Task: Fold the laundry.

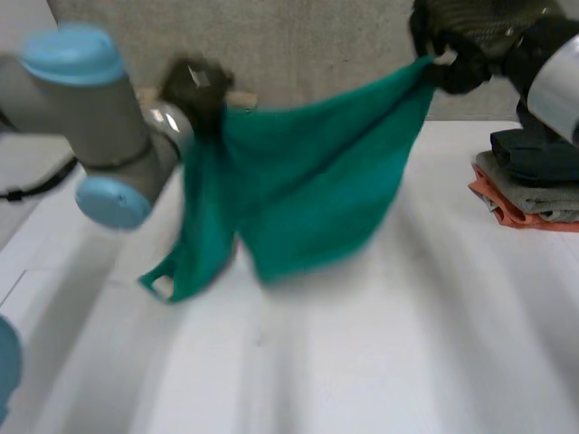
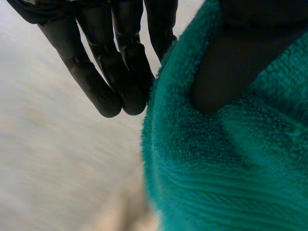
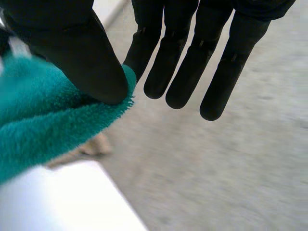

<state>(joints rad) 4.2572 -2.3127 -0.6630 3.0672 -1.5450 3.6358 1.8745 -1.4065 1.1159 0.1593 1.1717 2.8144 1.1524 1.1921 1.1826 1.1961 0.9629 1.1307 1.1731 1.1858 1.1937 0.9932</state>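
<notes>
Green towel (image 1: pixel 308 181) spanning frame-top, both ends pinched thumb-to-fingers (image 3: pixel 144 53): left hand (image 1: pixel 194 86) upper left, right hand (image 1: pixel 452 63) upper right.

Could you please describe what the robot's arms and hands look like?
The left arm has thick grey cylindrical joints with round light-blue caps; the right arm shows a pale section. The left hand and right hand are matt black, long-fingered and segmented, with rounded tips.
</notes>
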